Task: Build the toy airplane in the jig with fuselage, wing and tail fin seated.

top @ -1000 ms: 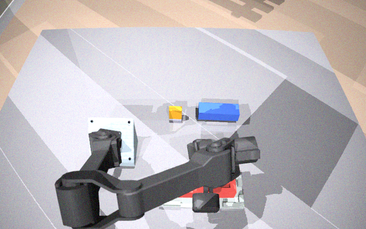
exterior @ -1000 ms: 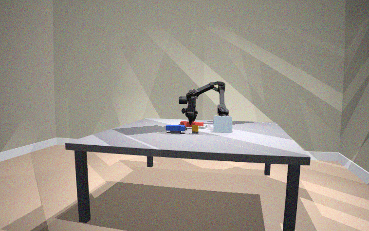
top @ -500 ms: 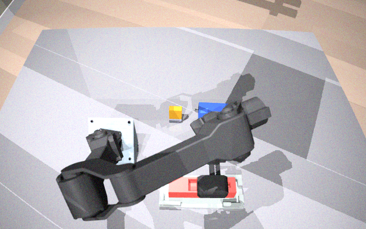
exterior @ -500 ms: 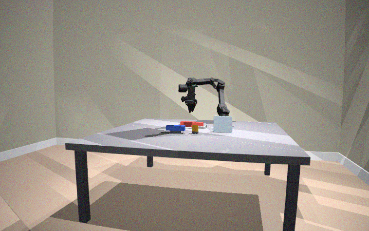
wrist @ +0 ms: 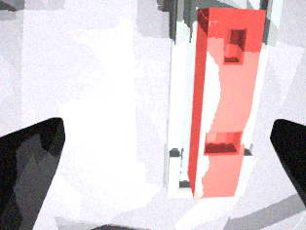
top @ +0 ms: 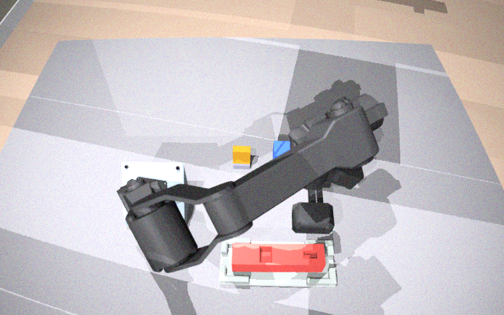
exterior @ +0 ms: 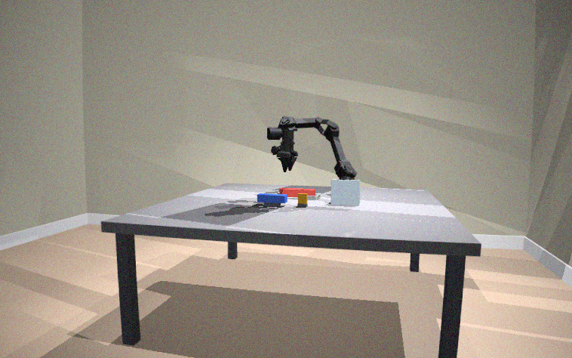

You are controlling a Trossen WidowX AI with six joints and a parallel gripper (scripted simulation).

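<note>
The red fuselage lies lengthwise in the pale jig and looks about level; its cradle contact is hidden. Both top sockets are visible and empty. The blue wing rests off the jig, mostly hidden by the arm in the top view. The orange tail fin stands beside it, to its left in the top view. My gripper is wide open and empty, above the parts. The fuselage shows between its fingertips, right of centre, in the wrist view.
The pale blue base block stands left of the jig in the top view. My arm reaches from it over the grey table, passing between the jig and the loose parts in the top view.
</note>
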